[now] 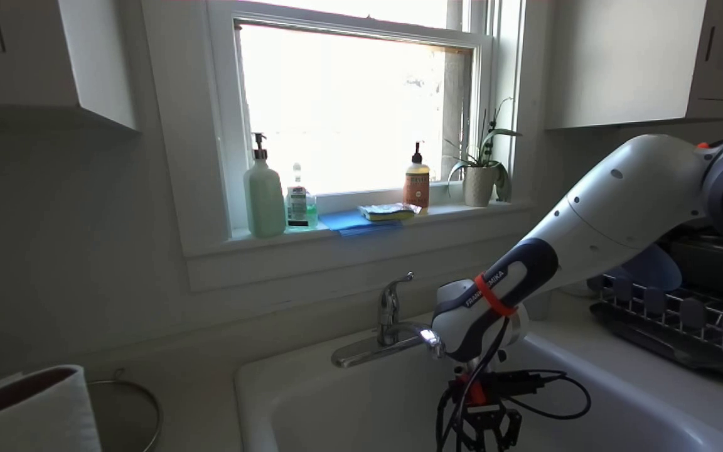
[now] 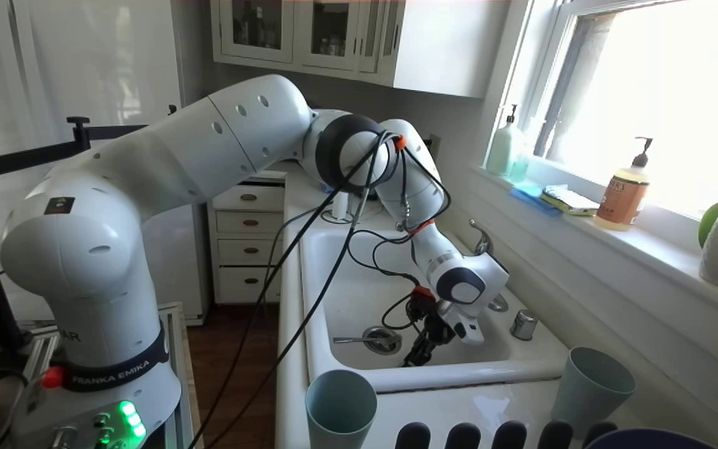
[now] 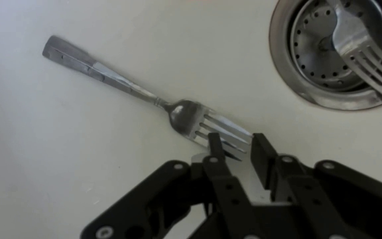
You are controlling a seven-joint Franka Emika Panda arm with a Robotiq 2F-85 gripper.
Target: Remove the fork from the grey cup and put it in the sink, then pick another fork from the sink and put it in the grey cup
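Down in the white sink [image 2: 359,293], apart from the drain [image 3: 313,43], here's the four-tined fork [image 3: 181,116], handle slanting to the wrist view's upper left, tine tips right by the gripper [image 3: 236,142], whose jaws stand part-way apart, nothing visibly gripped, so closing now probably catches tines.

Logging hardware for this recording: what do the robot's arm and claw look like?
A rounded, smooth white arm has dark bands, pale "FRANKA EMIKA" lettering, orange-red straps and black cables. The black, jointed claw, with a red piece above it, has two slim, blocky fingers.
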